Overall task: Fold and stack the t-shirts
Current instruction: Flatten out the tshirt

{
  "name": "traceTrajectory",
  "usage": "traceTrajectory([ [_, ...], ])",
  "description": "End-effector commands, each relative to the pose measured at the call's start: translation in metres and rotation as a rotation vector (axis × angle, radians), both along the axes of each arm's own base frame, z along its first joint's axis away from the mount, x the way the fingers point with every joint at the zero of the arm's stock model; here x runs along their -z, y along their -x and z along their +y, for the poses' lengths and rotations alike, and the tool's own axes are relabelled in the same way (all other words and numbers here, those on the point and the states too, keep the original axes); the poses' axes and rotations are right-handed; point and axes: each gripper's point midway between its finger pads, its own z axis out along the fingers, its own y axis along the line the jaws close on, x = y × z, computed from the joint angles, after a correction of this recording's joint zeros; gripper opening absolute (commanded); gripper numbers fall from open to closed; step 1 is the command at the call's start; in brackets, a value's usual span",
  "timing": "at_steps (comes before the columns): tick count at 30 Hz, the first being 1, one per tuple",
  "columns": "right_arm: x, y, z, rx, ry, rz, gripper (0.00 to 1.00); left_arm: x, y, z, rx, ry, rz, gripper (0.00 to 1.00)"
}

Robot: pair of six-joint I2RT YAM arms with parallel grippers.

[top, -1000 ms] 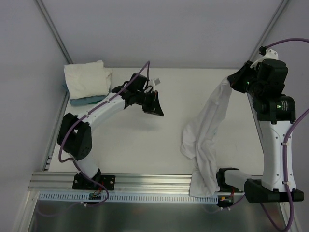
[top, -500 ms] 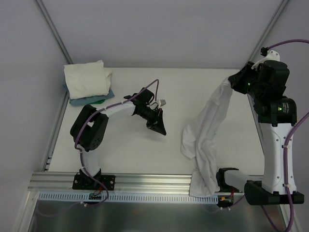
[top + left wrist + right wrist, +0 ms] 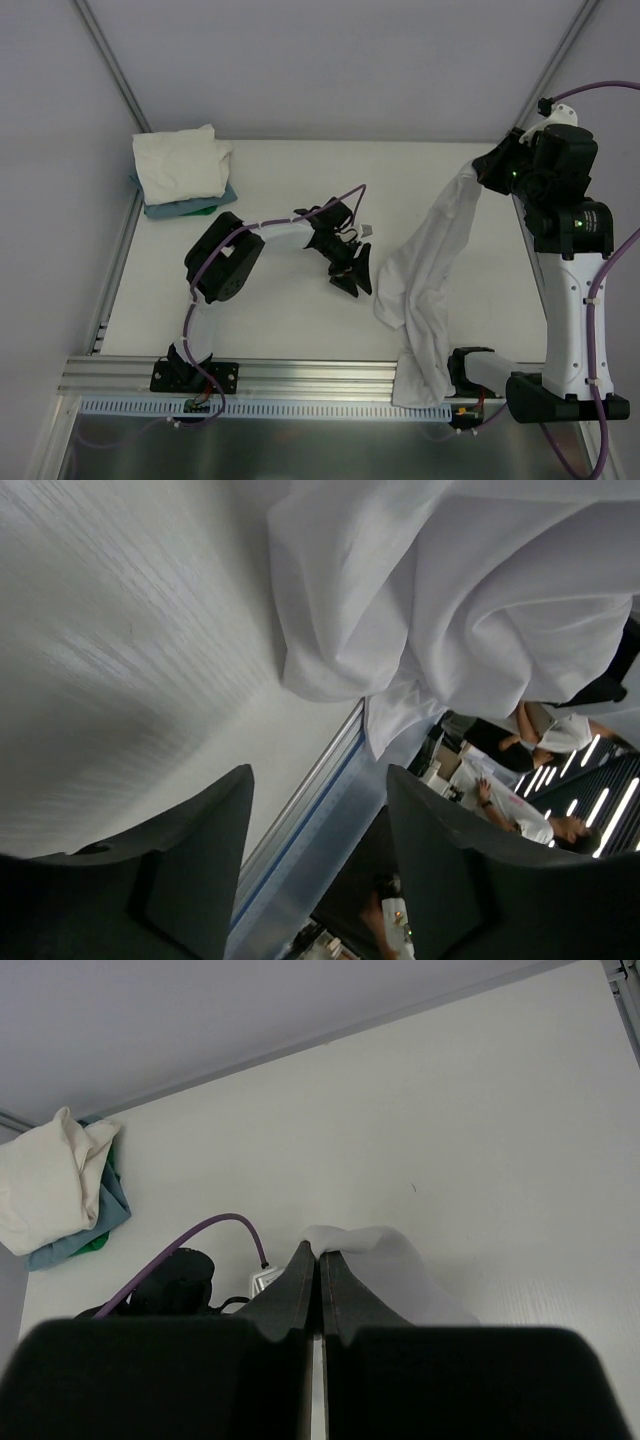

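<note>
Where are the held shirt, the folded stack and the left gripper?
held shirt (image 3: 432, 238), top view, middle of the drape.
folded stack (image 3: 178, 163), top view, top layer.
left gripper (image 3: 318, 780), left wrist view, between fingertips.

Table (image 3: 290, 180): white, flat.
Teal-blue flat item (image 3: 165, 209): far-left table corner, green scrap at its edge.
Aluminium rail (image 3: 300, 375): along near table edge.
People (image 3: 560, 732): beyond table, blurred.

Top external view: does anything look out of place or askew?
Yes: the white t-shirt pinched by the right gripper hangs twisted, and its lower end spills over the near edge of the table onto the metal rail. Nothing looks damaged.
</note>
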Motion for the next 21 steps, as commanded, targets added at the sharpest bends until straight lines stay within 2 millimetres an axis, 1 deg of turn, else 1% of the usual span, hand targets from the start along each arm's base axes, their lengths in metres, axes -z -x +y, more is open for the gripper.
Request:
traceTrajectory([
  [1, -0.024, 0.002, -0.005, 0.015, 0.015, -0.073, 0.00, -0.005, -0.004, -0.005, 0.009, -0.006, -0.065, 0.60],
  [5, -0.025, 0.002, -0.005, 0.016, 0.015, -0.073, 0.00, 0.000, 0.000, -0.007, 0.020, -0.017, -0.072, 0.64],
  [9, -0.028, 0.002, -0.005, 0.016, 0.011, -0.079, 0.00, 0.011, 0.008, -0.011, 0.039, -0.041, -0.072, 0.64],
  [12, -0.029, 0.003, -0.005, 0.016, 0.011, -0.082, 0.00, 0.019, 0.017, -0.017, 0.063, -0.059, -0.078, 0.63],
  [16, -0.028, 0.005, -0.006, 0.017, 0.013, -0.075, 0.00, 0.026, 0.030, -0.031, 0.106, -0.067, -0.073, 0.61],
  [21, -0.029, 0.009, -0.005, 0.015, 0.013, -0.073, 0.00, 0.034, 0.037, -0.043, 0.132, -0.079, -0.094, 0.60],
])
